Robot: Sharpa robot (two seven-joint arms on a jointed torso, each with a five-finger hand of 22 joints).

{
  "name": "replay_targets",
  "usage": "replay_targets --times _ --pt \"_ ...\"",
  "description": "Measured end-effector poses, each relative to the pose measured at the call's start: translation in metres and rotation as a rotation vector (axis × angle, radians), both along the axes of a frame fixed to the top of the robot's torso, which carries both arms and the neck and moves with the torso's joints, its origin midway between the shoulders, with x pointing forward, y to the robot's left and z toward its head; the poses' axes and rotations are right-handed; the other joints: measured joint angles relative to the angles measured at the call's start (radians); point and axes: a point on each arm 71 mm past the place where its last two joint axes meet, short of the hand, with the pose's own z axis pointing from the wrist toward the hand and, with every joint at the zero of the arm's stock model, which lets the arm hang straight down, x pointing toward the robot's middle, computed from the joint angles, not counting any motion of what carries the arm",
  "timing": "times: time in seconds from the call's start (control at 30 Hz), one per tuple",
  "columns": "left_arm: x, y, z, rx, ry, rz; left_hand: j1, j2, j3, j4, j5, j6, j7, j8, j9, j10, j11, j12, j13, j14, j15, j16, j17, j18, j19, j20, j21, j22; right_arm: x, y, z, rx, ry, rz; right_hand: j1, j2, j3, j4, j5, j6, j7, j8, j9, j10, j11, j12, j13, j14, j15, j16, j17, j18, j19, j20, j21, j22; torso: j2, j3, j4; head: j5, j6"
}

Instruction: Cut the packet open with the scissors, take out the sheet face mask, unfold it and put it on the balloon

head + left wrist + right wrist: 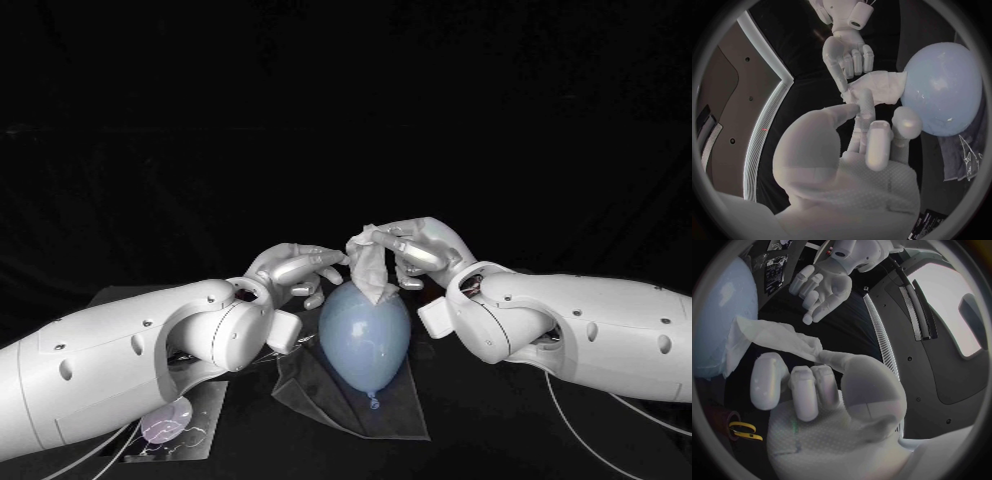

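Observation:
A pale blue balloon lies in the middle of the table on a dark plastic sheet, knot toward me. My right hand pinches the folded white sheet mask between thumb and fingers and holds it over the balloon's far end; the mask hangs crumpled against the balloon. My left hand hovers beside the balloon's far left with its thumb and fingers nearly closed, fingertips close to the mask. I cannot tell if they touch it. The cut packet lies at the front left.
Scissors with yellow handles lie on the table near my right wrist. Both forearms flank the balloon closely. The plastic sheet reaches toward the table's front edge.

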Motion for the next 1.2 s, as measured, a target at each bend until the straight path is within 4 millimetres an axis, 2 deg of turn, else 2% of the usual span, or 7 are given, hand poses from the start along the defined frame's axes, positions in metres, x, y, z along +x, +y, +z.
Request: replay_targets --times 0.1,0.27,0.37,0.43,0.5,1.0,1.2 --pt "-0.001 -0.005 0.001 -0.019 -0.002 -0.016 0.018 -0.001 -0.055 0.003 -0.033 0.0 0.0 -0.014 0.029 -0.002 0.002 -0.02 -0.011 0.0 0.0 -0.008 -0.01 0.0 -0.003 0.003 -0.012 -0.011 0.001 0.001 -0.001 -0.001 0.003 0.0 0.0 0.0 0.0 0.0 0.0 0.001 0.001 0.0 0.0 0.0 0.0 0.0 0.0 0.0 0.0 0.0 0.001 0.0 0.0 0.0 0.0 0.0 0.0 0.0001 0.0 0.001 0.002" --pt "0.0 -0.014 0.001 -0.057 0.009 -0.032 0.023 -0.003 -0.105 0.022 -0.074 -0.004 0.004 -0.044 0.008 -0.003 0.003 -0.041 -0.025 -0.001 0.006 -0.008 -0.019 0.0 -0.011 0.004 -0.019 -0.022 0.002 0.005 -0.001 -0.001 0.008 0.004 0.0 0.0 0.0 0.0 0.0 0.003 0.003 0.0 0.0 0.0 0.0 -0.001 0.001 0.0 0.0 -0.003 0.001 0.0 0.0 0.0 0.0 0.0 0.0 0.0003 -0.0006 0.003 0.005" --pt "0.0 -0.019 0.0 -0.075 0.017 -0.035 0.002 -0.021 -0.146 0.062 -0.105 -0.014 0.014 -0.074 -0.016 0.002 0.009 -0.048 -0.03 -0.002 0.012 -0.008 -0.02 0.0 -0.011 0.004 -0.024 -0.025 0.002 0.007 -0.001 0.0 0.011 0.006 0.0 0.0 0.0 0.0 0.0 0.003 0.003 0.0 -0.001 0.0 0.0 -0.001 0.001 0.0 0.0 -0.001 0.001 -0.001 0.0 0.0 0.0 0.0 -0.001 0.0004 -0.0006 0.005 0.006" --pt "0.001 -0.022 -0.001 -0.087 0.024 -0.036 -0.007 -0.023 -0.184 0.1 -0.169 -0.012 0.017 -0.095 -0.034 0.006 0.013 -0.054 -0.032 0.0 0.014 -0.008 -0.021 0.0 -0.011 0.004 -0.028 -0.027 0.002 0.008 -0.001 0.001 0.013 0.01 0.0 0.0 0.0 0.0 0.0 0.003 0.003 -0.001 -0.001 0.0 0.0 -0.001 0.001 0.0 0.0 0.001 0.001 -0.006 0.0 0.0 0.0 -0.001 -0.001 0.0005 -0.0009 0.005 0.007" --pt "0.001 -0.024 -0.002 -0.094 0.029 -0.035 -0.012 -0.029 -0.201 0.117 -0.185 -0.009 0.02 -0.105 -0.043 0.006 0.013 -0.054 -0.032 0.0 0.014 -0.008 -0.021 0.0 -0.007 0.007 -0.028 -0.027 0.001 0.01 -0.001 0.002 0.014 0.013 0.0 0.0 0.0 0.0 0.0 0.003 0.003 -0.001 -0.001 0.0 0.0 -0.001 0.001 0.0 0.0 0.001 0.001 -0.006 0.0 0.0 0.0 -0.001 0.0 0.0005 -0.0012 0.005 0.007" --pt "0.002 -0.026 -0.006 -0.101 0.06 0.003 -0.002 -0.044 -0.25 0.161 -0.187 -0.009 0.02 -0.128 -0.063 0.017 0.016 -0.054 -0.026 0.0 0.014 -0.008 -0.021 0.0 -0.003 0.011 -0.028 -0.025 -0.003 0.013 -0.001 0.007 0.02 0.025 0.0 0.0 0.0 0.0 0.003 0.002 0.002 -0.004 -0.001 0.0 0.0 -0.002 0.0 0.0 0.0 0.0 0.0 -0.007 0.0 0.0 0.0 0.0 0.0 0.0005 -0.0001 0.003 0.006" --pt "0.002 -0.025 -0.007 -0.098 0.065 0.016 0.017 -0.024 -0.27 0.185 -0.187 0.0 0.02 -0.131 -0.071 0.017 0.016 -0.048 -0.02 0.0 0.015 -0.008 -0.021 0.0 -0.003 0.011 -0.028 -0.024 -0.003 0.013 -0.001 0.007 0.023 0.027 0.0 0.0 0.0 0.0 0.003 0.002 0.002 -0.005 -0.002 0.0 0.0 0.002 0.0 0.0 0.0 0.0 0.0 -0.007 0.0 0.0 0.0 0.0 0.0 0.0 0.0 0.002 0.007"
